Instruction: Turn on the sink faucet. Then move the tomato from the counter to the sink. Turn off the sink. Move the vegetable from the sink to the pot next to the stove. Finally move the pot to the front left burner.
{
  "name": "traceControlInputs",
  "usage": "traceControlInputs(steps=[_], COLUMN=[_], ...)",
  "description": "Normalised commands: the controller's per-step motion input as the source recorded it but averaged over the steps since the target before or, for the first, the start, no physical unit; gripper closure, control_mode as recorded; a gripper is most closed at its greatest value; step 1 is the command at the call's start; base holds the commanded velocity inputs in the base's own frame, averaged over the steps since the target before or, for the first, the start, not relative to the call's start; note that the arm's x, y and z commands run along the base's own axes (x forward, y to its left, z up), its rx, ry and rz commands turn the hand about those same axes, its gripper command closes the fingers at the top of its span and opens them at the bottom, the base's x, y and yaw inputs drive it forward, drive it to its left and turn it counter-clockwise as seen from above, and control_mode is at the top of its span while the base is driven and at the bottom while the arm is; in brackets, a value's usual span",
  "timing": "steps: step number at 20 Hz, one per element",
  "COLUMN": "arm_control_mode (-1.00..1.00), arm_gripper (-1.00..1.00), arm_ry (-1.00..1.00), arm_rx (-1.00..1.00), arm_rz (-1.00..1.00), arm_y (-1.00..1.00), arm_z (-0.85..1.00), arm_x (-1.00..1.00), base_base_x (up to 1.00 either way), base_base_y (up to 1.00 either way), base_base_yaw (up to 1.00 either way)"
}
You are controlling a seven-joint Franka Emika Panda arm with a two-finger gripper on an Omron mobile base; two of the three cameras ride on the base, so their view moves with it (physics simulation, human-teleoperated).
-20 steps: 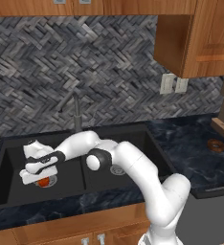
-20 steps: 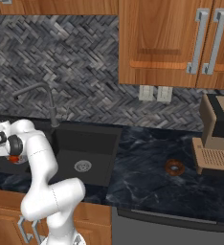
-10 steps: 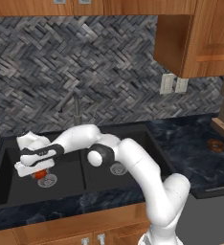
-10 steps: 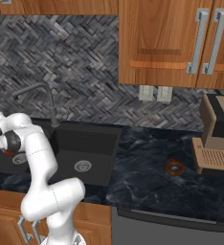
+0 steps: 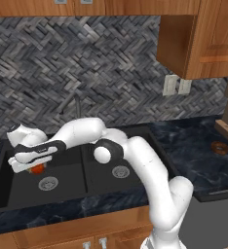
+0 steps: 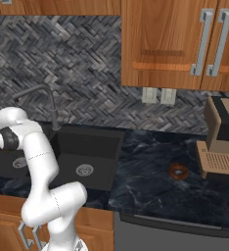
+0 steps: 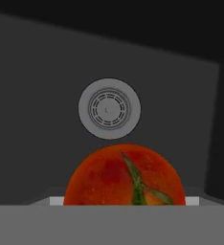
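The red tomato [image 5: 36, 168] with its green stem hangs above the left basin of the dark sink [image 5: 18, 194]. My gripper [image 5: 34, 164] is shut on it, and the arm reaches far left across the sink. In the hand view the tomato [image 7: 125, 176] sits close at the bottom edge, with the round grey drain [image 7: 109, 109] on the basin floor beyond it. My gripper hides the lower part of the tomato there. The dark curved faucet [image 6: 38, 93] stands behind the sink; I see no water running. The pot and the burner are out of view.
The right basin has its own drain [image 5: 121, 171]. On the dark counter right of the sink lies a small brown ring [image 6: 177, 171], with a coffee machine [image 6: 224, 142] at the far right. Wooden cabinets hang above, and outlets [image 6: 158, 95] sit on the backsplash.
The hand has carried the tomato to the left and a little upward over the left basin. Its grip has not changed.
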Motion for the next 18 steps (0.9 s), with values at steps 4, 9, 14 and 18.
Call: traceControlInputs(steps=[4,9,14,18], arm_control_mode=[-1.00,-1.00,-1.00,-1.00], arm_gripper=[1.00,1.00,1.00,1.00], arm_ry=[-0.14,-0.12,-0.09,-0.06], arm_rx=[0.00,0.02,0.04,0.07], arm_rz=[0.00,-0.02,-0.03,-0.02], arm_y=[-0.42,-0.54,-0.60,-0.68], arm_z=[0.39,0.44,0.44,0.37], arm_x=[-0.53,-0.48,-0.46,-0.48], base_base_x=[0.00,0.00,0.00,0.00], base_base_y=[0.00,0.00,0.00,0.00], base_base_yaw=[0.00,0.00,0.00,0.00])
